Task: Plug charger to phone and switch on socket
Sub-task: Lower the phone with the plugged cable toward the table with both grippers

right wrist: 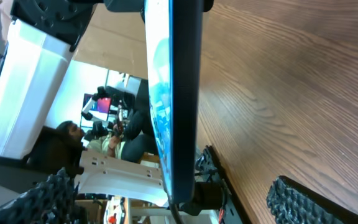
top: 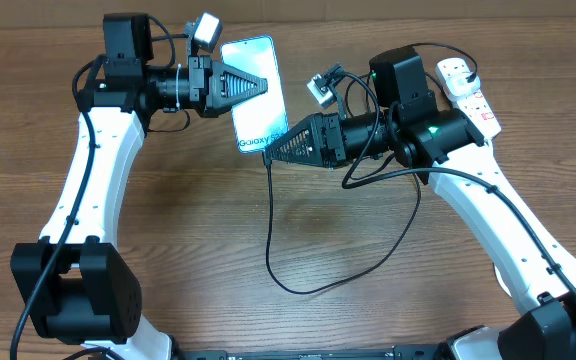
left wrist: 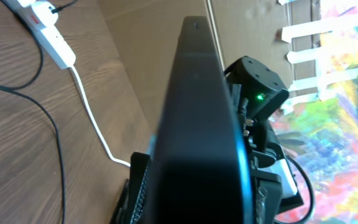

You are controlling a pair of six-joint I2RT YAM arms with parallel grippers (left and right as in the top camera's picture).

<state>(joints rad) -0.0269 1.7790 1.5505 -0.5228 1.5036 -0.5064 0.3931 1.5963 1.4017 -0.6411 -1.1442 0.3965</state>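
Note:
The phone (top: 256, 92), with a light blue screen, is held off the table and is seen edge-on in the left wrist view (left wrist: 197, 112) and in the right wrist view (right wrist: 176, 93). My left gripper (top: 251, 84) is shut on its upper part; in its wrist view (left wrist: 201, 200) the jaws flank the phone's edge. The charger cable (top: 303, 288) loops over the table. Its connector tip (right wrist: 207, 196) sits at the phone's lower end. My right gripper (top: 272, 150) is open, its fingers (right wrist: 185, 200) spread on either side of that end. The socket strip (top: 468, 92) lies at the far right.
The strip's thick white cord (left wrist: 95, 121) runs across the wooden table (top: 198, 240) in the left wrist view, where the strip (left wrist: 48, 34) also shows. The black cable passes under my right arm (top: 488, 210) towards the strip.

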